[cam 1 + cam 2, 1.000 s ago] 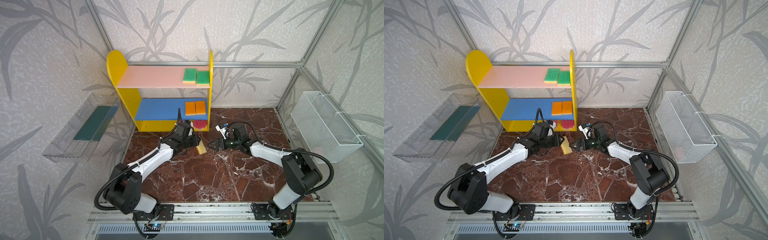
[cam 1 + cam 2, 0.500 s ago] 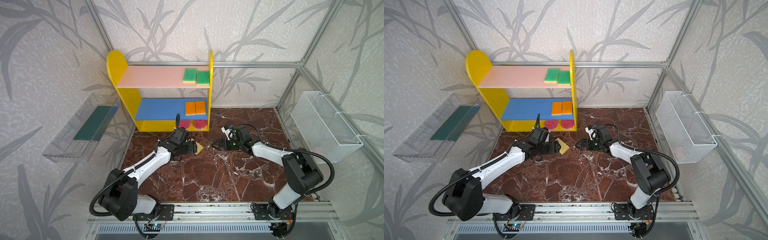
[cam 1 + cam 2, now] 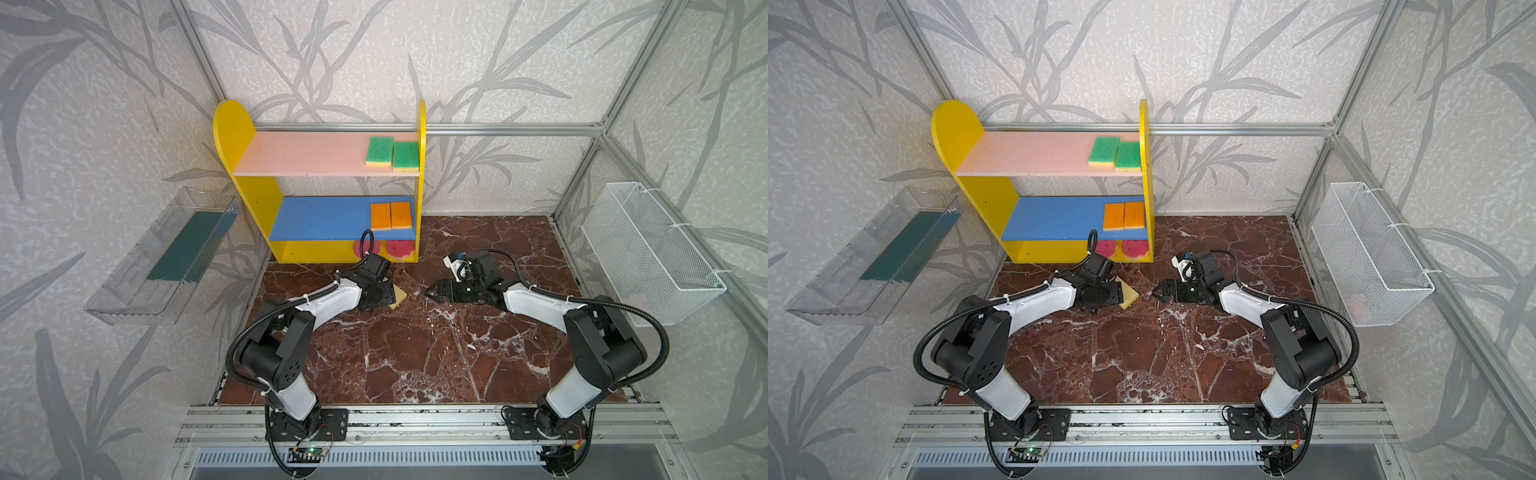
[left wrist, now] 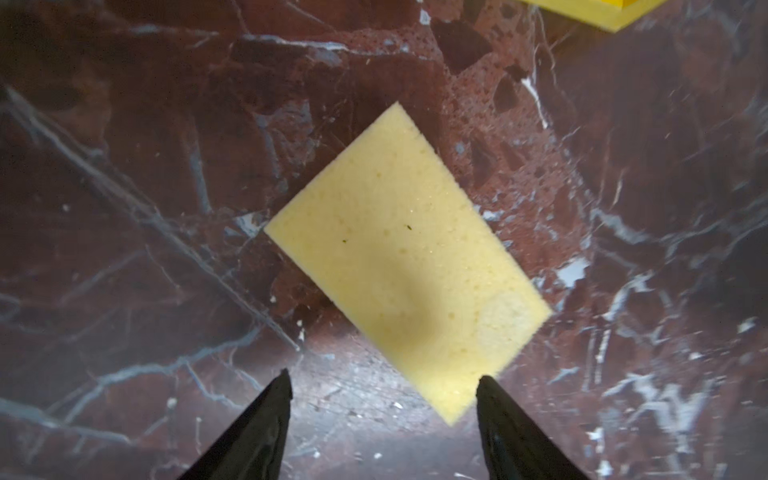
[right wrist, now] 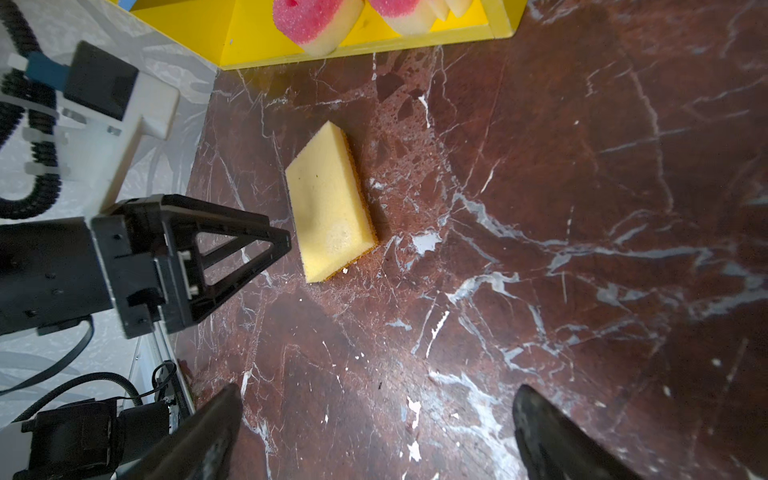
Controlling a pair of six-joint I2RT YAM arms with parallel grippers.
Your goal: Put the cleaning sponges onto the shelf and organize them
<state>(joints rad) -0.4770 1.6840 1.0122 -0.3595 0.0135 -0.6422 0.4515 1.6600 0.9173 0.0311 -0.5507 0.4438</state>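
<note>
In both top views the shelf stands at the back wall, with two green-faced sponges on the pink board, two orange-faced sponges on the blue, and two round pink sponges on the base. One yellow sponge lies on the red marble floor in front, partly hidden by the left gripper. The right gripper faces it, apart. A clear tray and a wire basket hang on the patterned side walls. Left wrist view: jaws parted, empty, one fingertip at the sponge's corner. Right wrist view: jaws wide, empty; sponge flat, orange face down.
</note>
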